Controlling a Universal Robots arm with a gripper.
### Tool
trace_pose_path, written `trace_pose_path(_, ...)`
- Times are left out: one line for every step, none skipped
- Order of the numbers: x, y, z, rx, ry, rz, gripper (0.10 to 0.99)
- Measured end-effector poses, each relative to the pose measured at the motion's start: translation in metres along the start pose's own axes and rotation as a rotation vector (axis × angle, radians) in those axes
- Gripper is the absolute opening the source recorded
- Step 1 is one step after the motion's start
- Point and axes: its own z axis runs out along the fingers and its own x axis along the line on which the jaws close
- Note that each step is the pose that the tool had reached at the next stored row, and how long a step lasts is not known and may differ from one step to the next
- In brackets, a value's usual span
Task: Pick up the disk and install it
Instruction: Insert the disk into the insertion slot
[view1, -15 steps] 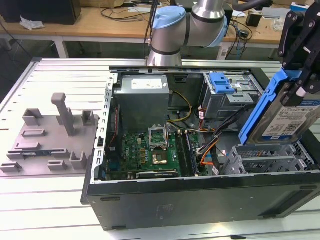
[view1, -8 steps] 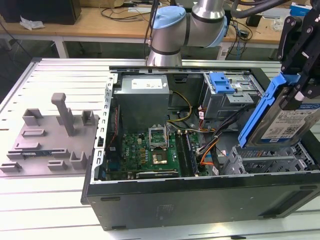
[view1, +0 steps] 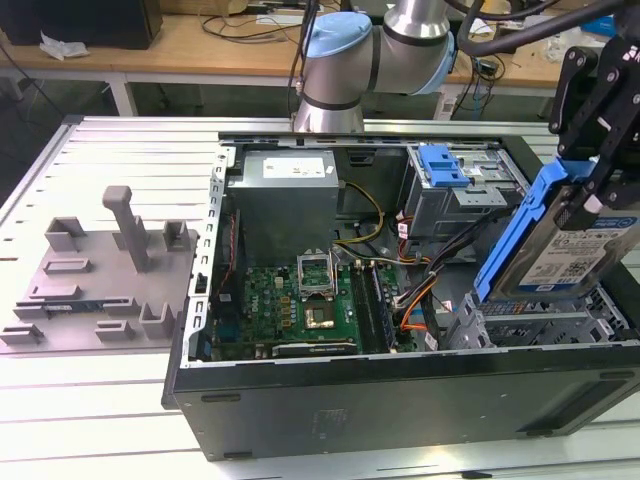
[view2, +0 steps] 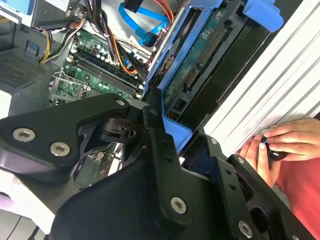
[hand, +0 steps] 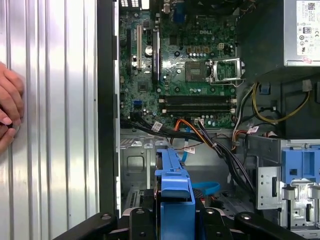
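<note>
On the exterior view's left, a grey plastic fixture block (view1: 100, 270) is sitting on the ribbed metal table (view1: 100, 420). The open black tower case (view1: 400, 400) is lying mid-frame, green motherboard (view1: 290, 305) showing. At the exterior view's right the black gripper (view1: 597, 195) is clamping its fingers on the silver blue-railed disk (view1: 565, 255), holding it tilted just above the metal drive cage (view1: 545, 325).

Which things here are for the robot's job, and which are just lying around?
For the job: the disk, gripped tilted by the end effector; the open computer case; probably the metal cage below the disk.
Just lying about: grey plastic fixture, power supply, a person's hand.
</note>
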Motion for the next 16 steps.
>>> trace_pose_path(0.0004,-0.0002,0.0018,0.0,-0.0001,0.0,0.365)
trace_pose_path(0.001,-0.0005,0.0032,0.0,0.0,0.0,0.365)
trace_pose_path(0.0014,-0.0007,0.0038,0.0,0.0001,0.0,0.365)
trace_pose_path(0.0017,-0.0007,0.0049,0.0,-0.0002,0.0,0.365)
trace_pose_path(0.0018,-0.0008,0.0063,0.0,0.0,0.0,0.365)
trace_pose_path(0.0019,-0.0008,0.008,0.0,0.0002,0.0,0.365)
trace_pose_path(0.0021,-0.0009,0.0107,0.0,0.0002,0.0,0.365)
trace_pose_path(0.0023,-0.0009,0.0133,0.0,-0.0001,0.0,0.365)
trace_pose_path(0.0024,-0.0009,0.0163,0.0,0.0002,0.0,0.365)
trace_pose_path(0.0027,-0.001,0.0199,0.0,-0.0003,0.0,0.365)
trace_pose_path(0.0027,-0.001,0.0213,0.0,-0.0002,0.0,0.365)
trace_pose_path(0.0029,-0.001,0.0228,0.0,0.0,0.0,0.365)
trace_pose_path(0.0033,-0.001,0.026,0.0,-0.0002,0.0,0.365)
trace_pose_path(0.0036,-0.001,0.0288,0.0,0.0001,0.0,0.365)
trace_pose_path(0.004,-0.0011,0.0313,0.0,0.0,0.0,0.365)
trace_pose_path(0.0043,-0.0011,0.0334,0.0,-0.0002,0.0,0.365)
